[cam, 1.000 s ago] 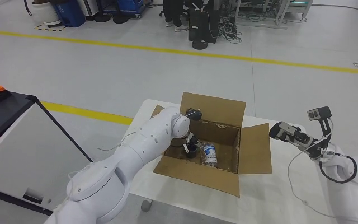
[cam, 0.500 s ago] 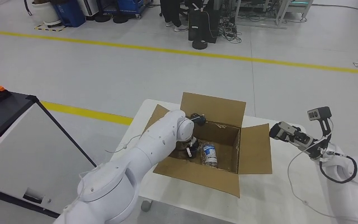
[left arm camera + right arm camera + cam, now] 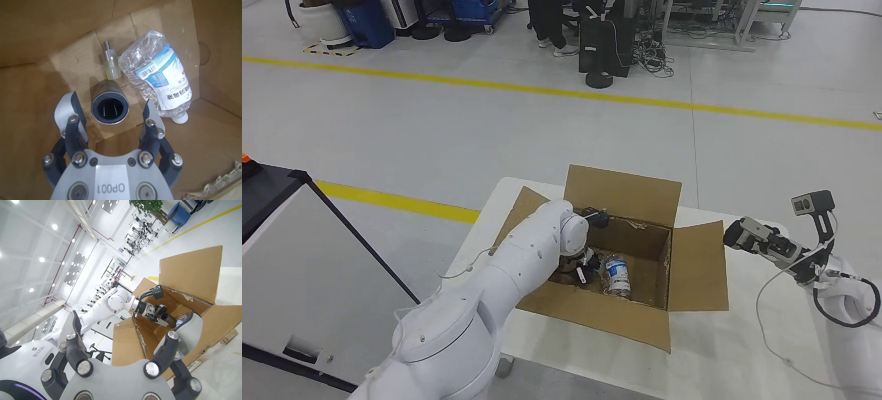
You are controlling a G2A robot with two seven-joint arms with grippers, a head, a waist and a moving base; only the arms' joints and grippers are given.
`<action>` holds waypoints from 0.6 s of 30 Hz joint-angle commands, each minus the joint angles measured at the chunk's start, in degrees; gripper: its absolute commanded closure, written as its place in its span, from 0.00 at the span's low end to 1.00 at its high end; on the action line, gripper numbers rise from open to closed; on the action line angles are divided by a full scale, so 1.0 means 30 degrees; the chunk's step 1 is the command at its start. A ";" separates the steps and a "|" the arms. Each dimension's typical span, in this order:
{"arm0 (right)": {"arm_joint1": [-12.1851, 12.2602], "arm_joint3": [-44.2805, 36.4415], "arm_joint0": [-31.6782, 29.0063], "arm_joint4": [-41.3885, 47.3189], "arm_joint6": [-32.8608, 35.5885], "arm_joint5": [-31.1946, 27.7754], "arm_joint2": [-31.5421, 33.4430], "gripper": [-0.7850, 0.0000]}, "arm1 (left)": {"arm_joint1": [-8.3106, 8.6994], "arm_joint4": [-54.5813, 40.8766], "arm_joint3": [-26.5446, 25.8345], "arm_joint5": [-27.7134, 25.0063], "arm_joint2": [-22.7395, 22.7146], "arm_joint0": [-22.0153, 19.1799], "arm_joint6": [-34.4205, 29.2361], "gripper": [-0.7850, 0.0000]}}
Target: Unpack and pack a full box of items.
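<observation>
Left wrist view: left gripper (image 3: pixel 111 99), fingers (image 3: pixel 65 109) spread, flanking the cylinder (image 3: pixel 110 108) with a gap on each side. Cylinder: on the box (image 3: pixel 37 37) floor, stud (image 3: pixel 110 63) at its far end, bottle (image 3: pixel 160 79) just beside. Risk: smooth round metal may slip or roll on closing; one finger may catch the bottle. Orientation: open bore faces the camera; long axis runs away toward the stud.

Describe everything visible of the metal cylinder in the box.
The metal cylinder is a short hollow sleeve of dull grey metal with a black ring at its open end; tiny bright balls glint inside. It rests on the box floor, open end toward the left gripper, whose open fingers flank it without touching. A small threaded stud lies at its far end, a clear bottle beside it.
</observation>
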 commanded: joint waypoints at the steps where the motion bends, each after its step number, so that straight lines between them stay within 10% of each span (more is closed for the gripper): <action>1: 0.0000 0.0000 0.0000 0.0000 0.0000 0.0000 0.0000 0.00 | -0.0112 -0.0061 0.0220 -0.0037 -0.0060 0.0028 0.0113 0.17; 8: 0.0000 0.0000 0.0000 0.0000 0.0000 0.0000 0.0000 0.00 | -0.0401 -0.0183 0.1088 -0.0383 -0.0311 0.0119 0.0929 0.22; 15: 0.0000 0.0000 0.0000 0.0000 0.0000 0.0000 0.0000 0.00 | -0.0660 0.0147 0.1545 -0.0052 -0.0344 0.0166 0.0894 1.00; 18: 0.0000 0.0000 0.0000 0.0000 0.0000 0.0000 0.0000 0.00 | -0.0755 0.0300 0.1660 0.0130 -0.0361 0.0153 0.0851 1.00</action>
